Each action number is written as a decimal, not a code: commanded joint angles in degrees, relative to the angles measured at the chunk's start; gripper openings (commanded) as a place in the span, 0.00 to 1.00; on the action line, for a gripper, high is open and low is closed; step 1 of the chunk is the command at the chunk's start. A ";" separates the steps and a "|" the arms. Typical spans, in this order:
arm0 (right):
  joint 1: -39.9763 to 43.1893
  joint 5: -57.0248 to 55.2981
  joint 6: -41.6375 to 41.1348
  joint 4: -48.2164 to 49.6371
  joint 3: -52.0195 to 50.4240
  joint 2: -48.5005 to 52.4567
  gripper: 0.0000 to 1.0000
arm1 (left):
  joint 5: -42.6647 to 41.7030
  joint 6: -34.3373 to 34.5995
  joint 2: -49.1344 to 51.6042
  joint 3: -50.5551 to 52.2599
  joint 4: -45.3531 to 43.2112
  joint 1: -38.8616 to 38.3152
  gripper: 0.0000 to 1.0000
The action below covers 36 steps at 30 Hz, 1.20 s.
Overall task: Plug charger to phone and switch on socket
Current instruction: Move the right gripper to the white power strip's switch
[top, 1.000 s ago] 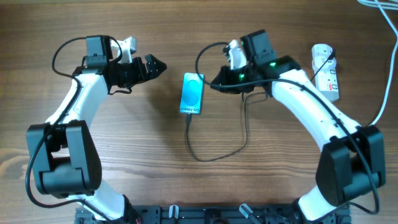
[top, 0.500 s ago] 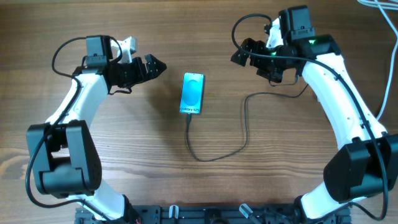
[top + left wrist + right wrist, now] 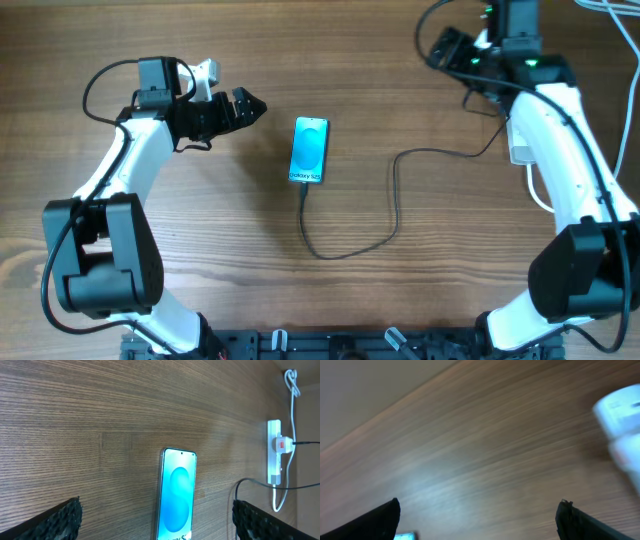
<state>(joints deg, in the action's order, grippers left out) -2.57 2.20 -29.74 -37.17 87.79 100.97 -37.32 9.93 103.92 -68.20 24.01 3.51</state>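
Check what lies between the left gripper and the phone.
Nothing: in the overhead view, only bare wooden table separates the left gripper from the phone.

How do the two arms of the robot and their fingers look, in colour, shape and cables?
Both the left arm and the right arm have white rounded links between bulky black joints. A black wire loop stands out near each wrist. The right arm shows small green lights. The fingers are black and wedge-shaped, with a rough dotted surface.
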 commanded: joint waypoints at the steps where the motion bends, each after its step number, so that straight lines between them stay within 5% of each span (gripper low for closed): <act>1: 5.42 -6.49 1.20 -1.05 1.01 -1.07 1.00 | 0.37 -0.50 -0.79 0.07 0.00 0.37 1.00; 13: 28.26 -8.72 -0.48 -10.25 0.83 -1.01 1.00 | 0.37 -0.52 -0.79 0.07 0.00 0.37 1.00; 25: 29.44 -9.27 -3.17 -2.91 -7.98 4.07 1.00 | 0.39 -0.52 -0.79 0.07 0.00 0.37 1.00; 36: 29.44 -0.85 4.28 2.93 -8.00 15.91 1.00 | 0.39 -0.52 -0.79 0.07 0.00 0.37 1.00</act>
<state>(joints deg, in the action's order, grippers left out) 26.79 0.16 -26.68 -35.11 80.23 115.26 -37.32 9.93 103.92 -68.20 24.01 3.51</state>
